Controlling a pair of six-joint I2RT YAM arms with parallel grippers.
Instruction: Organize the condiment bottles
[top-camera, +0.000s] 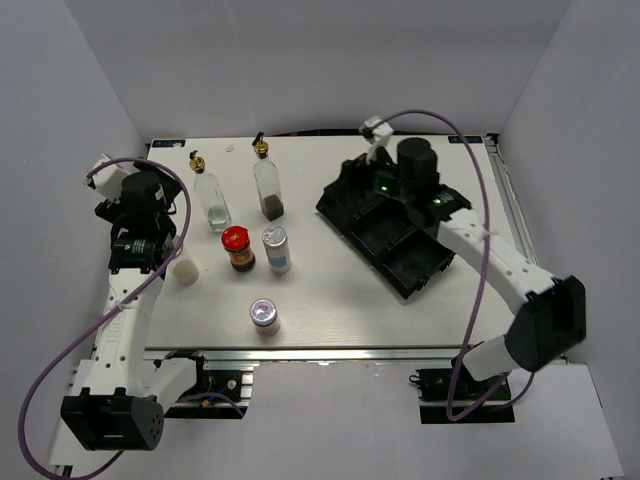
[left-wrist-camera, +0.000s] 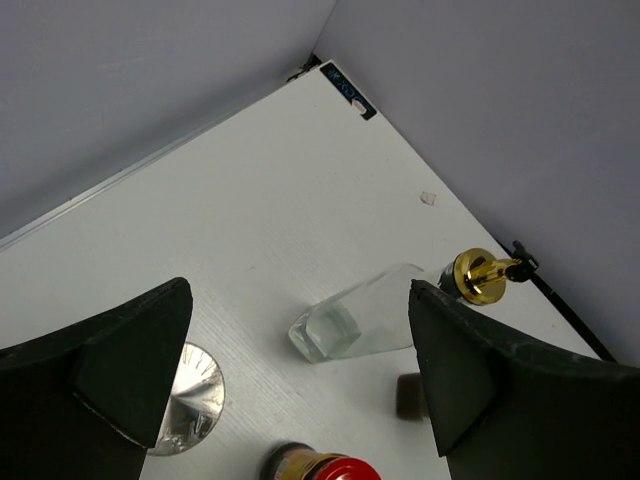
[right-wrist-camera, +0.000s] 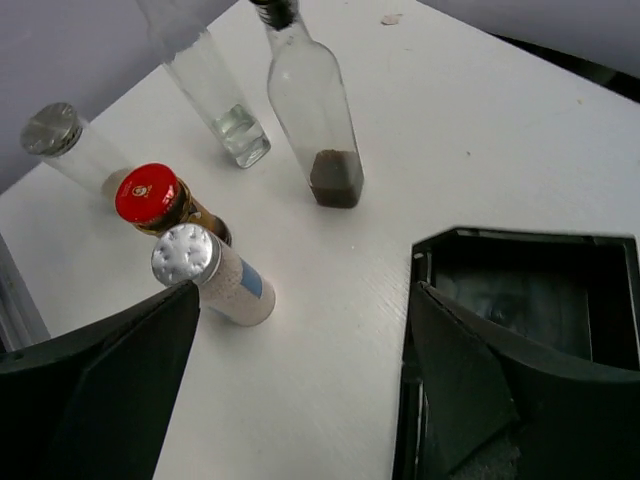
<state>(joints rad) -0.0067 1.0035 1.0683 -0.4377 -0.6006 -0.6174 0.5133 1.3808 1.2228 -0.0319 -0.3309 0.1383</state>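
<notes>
Nothing sorted yet: I log all bottles (top-camera: 275, 250) on the tabletop (top-camera: 330, 295) at centre-left, none in the tray (top-camera: 400, 262); left gripper (left-wrist-camera: 300, 400) and right gripper (right-wrist-camera: 300, 400) gape empty.

No wording can be read, a dark sticker (left-wrist-camera: 348, 90) is seen at the table (left-wrist-camera: 250, 190) corner — its pale lettering too small, a gold emblem (right-wrist-camera: 146, 190) is borne on the lid of the red-lidded jar (right-wrist-camera: 193, 214) — blurred.

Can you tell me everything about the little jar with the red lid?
The red-lidded jar is small, with dark brown sides that look like glass and a round red lid bearing a gold mark. It stands upright on the white table, lid on, close beside the blue-labelled shaker. Nothing is holding it.
</notes>
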